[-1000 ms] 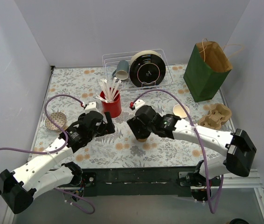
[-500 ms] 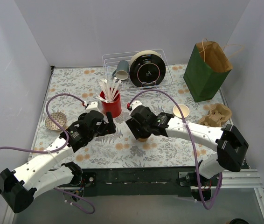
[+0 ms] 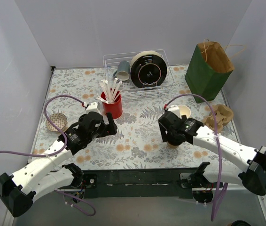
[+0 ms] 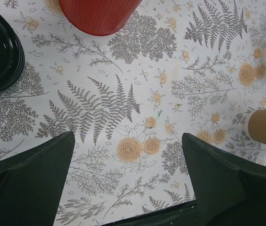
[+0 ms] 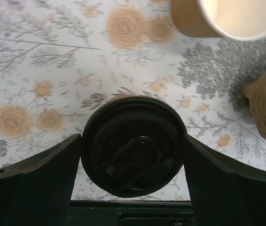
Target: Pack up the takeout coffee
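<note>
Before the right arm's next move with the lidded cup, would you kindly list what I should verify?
1. Black plastic lid sits on the brown paper cup: ok.
2. Right tool closed on that cup: ok.
3. Brown cardboard cup carrier slots look free: ok.
4. Clearance from the lidless paper cup nearby: cannot tell.
5. Green paper bag upright, mouth open: ok.
6. Left tool open, holding nothing: ok.

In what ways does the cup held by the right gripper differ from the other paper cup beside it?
The lidded cup carries a black lid; the open cup has none and shows its pale inside. The lidded cup sits between the fingers of the right gripper; the open cup stands free, touched by no gripper. Both are brown paper cups, standing upright.
</note>
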